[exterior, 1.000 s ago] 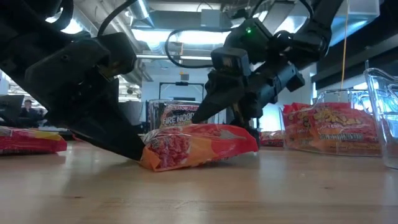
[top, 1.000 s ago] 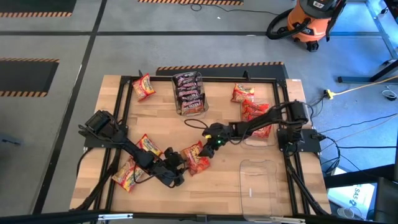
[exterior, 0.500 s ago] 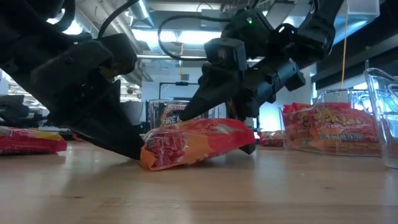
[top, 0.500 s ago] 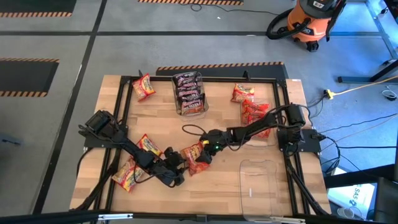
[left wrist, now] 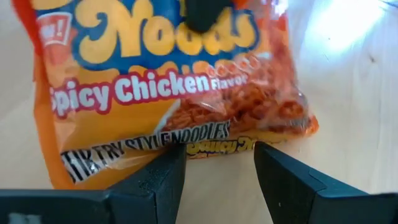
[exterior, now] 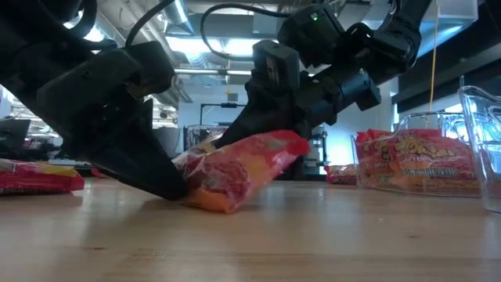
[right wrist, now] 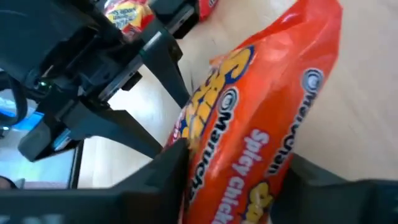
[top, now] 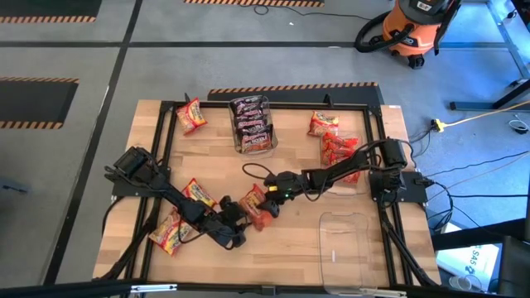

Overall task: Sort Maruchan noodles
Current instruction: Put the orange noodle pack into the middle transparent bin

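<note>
An orange Maruchan Spicy Chicken packet [top: 255, 207] lies near the table's middle, between both grippers. My right gripper [top: 267, 197] comes from the right and is shut on it [right wrist: 230, 180]. My left gripper [top: 238, 218] stands open at the packet's opposite end, with one finger on either side of the bottom seam [left wrist: 217, 165]. In the low view the packet [exterior: 235, 168] sits tilted. More packets lie at the far left [top: 190, 114], beside the left arm [top: 199, 194] and at the near left [top: 168, 232]. My right gripper pinches the packet between its two fingers at the end nearest the right arm [right wrist: 249, 143]. It comes slanting down from the table's right. That end [exterior: 290, 145] is raised and the opposite end [exterior: 215, 202] rests on the table. My left gripper stands at the packet's lower seam [left wrist: 211, 146]; I cannot tell whether it touches it.
A clear bin of dark packets [top: 252, 124] stands at the far middle. Red-orange packets [top: 338, 149] sit in a clear bin at the right, with one more [top: 323, 124] beyond it. An empty clear bin [top: 344, 240] stands at the near right. A black frame [top: 273, 104] edges the table.
My right gripper has moved toward the table's left and closed on the packet. The packet's end nearest the right arm has tipped up off the table, while its other end has stayed down by my left gripper. The packet has shifted slightly left.
</note>
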You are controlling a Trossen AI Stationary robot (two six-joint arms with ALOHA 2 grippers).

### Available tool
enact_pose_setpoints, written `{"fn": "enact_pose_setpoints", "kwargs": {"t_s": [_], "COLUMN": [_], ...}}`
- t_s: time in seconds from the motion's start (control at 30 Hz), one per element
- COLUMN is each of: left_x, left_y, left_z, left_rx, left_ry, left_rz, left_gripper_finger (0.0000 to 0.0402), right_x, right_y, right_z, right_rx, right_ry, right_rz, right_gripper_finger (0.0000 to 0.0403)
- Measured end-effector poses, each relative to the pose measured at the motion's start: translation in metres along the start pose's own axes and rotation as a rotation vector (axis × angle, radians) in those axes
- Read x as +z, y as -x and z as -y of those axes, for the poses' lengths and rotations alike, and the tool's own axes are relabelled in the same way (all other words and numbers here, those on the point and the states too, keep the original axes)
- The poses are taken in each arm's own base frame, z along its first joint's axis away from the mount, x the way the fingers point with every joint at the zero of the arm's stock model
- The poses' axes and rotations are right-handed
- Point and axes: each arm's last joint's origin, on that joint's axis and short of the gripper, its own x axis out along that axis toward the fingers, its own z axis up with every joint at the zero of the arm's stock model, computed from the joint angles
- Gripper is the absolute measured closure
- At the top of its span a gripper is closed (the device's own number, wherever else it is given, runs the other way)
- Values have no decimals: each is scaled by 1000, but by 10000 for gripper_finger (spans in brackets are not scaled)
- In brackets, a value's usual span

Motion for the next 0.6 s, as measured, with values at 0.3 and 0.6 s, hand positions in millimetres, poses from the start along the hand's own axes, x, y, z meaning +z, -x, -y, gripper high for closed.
{"fn": "enact_pose_setpoints", "kwargs": {"t_s": [0.3, 0.6], "left_x": [24, 37], "left_y": [28, 39], "left_z": [5, 8], "left_rx": [-140, -181], "left_ry": [56, 104], "left_rz": [-86, -50], "left_gripper_finger": [216, 216], "right_x": [8, 37], "right_y": [11, 85], "right_z": [-10, -51], "right_rx": [68, -42], "right_ry": [119, 287], "right_rz": [-36, -27], "right_gripper_finger": [317, 299]}}
